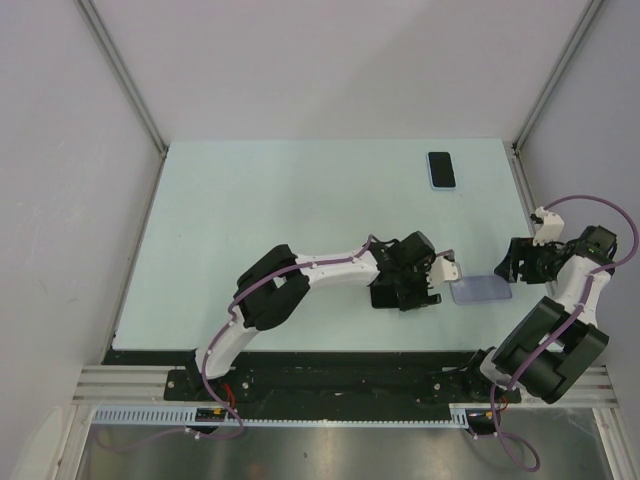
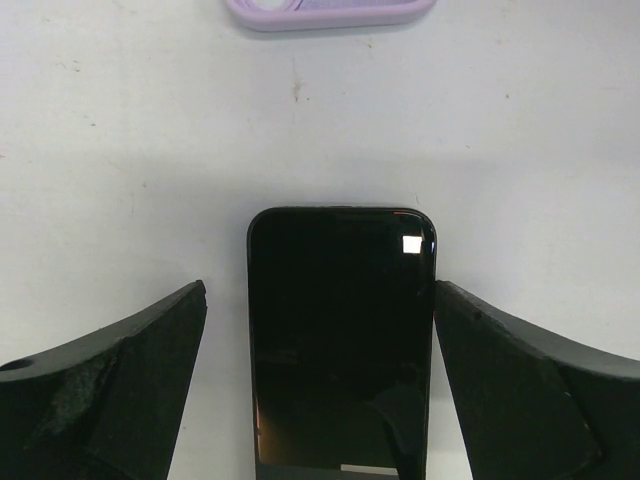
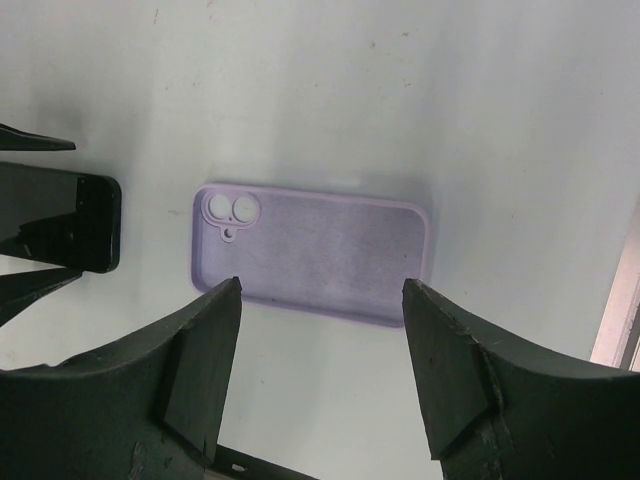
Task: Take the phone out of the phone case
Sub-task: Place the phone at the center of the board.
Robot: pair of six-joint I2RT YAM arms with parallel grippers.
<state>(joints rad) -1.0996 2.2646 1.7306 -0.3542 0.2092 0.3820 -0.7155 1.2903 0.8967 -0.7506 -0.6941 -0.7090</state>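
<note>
A black phone (image 2: 340, 340) lies screen up on the table between the fingers of my left gripper (image 2: 320, 290). The jaws are open, with a gap on the left side and the right finger close to the phone's edge. The empty lilac phone case (image 3: 310, 255) lies flat, inside up, just beyond the phone's top end; its rim shows in the left wrist view (image 2: 330, 12). My right gripper (image 3: 320, 285) is open and empty, above the case's near long edge. In the top view the case (image 1: 481, 290) lies between the left gripper (image 1: 432, 285) and the right gripper (image 1: 500, 268).
A second phone with a light blue rim (image 1: 441, 169) lies at the back of the table. The table's right edge and a metal frame rail (image 3: 618, 310) run close to the case. White walls enclose the table on three sides.
</note>
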